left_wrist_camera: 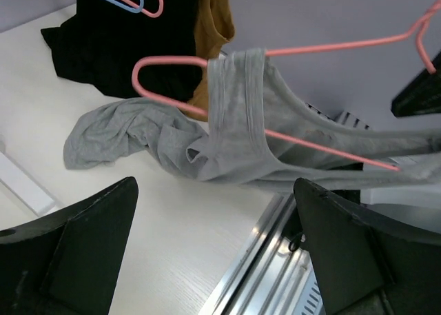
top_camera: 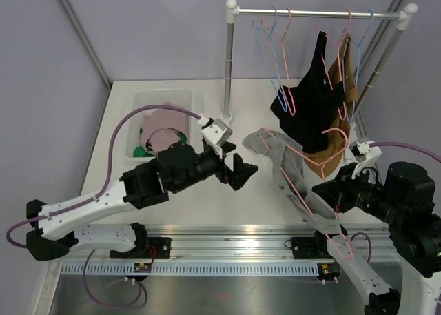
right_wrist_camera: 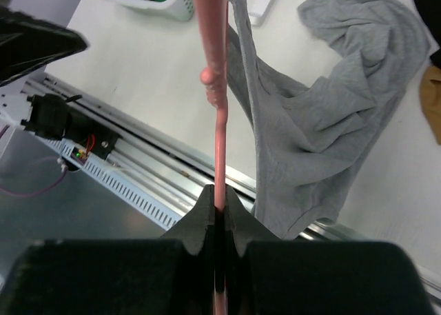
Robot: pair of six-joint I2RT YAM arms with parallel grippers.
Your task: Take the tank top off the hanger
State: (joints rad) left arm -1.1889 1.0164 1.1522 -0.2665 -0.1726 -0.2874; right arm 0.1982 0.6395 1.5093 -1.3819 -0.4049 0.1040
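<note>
Closest in, an aluminium rail (top_camera: 234,242) runs along the near edge of the white table (top_camera: 193,205). The right gripper (right_wrist_camera: 219,194) is held high above the table on the right side, its jaws pressed together on the pink hanger (right_wrist_camera: 219,122), with the wire pinched between them and no gap showing in the right wrist view. The hanger slants up and away from this grip, towards the middle of the table.

The grey tank top (top_camera: 282,153) is on that hanger. In the left wrist view one strap loops over the hanger's lower wire and the neckline sags beneath it, so the garment is not off yet. The rest of the cloth trails down and lies bunched on the table top, spreading towards the rack's foot.

The left gripper (top_camera: 238,165) hovers over the table to the left of the tank top, its jaws spread wide and holding nothing. Its fingers (left_wrist_camera: 89,246) frame the garment in the wrist view without touching it.

Further back on the left, a white bin (top_camera: 148,98) holds pink and green cloth. At the far right stands a clothes rack (top_camera: 317,13) carrying a black garment (top_camera: 310,101), a brown garment (top_camera: 348,80) behind it, and several bare pink and blue hangers (top_camera: 279,46)
</note>
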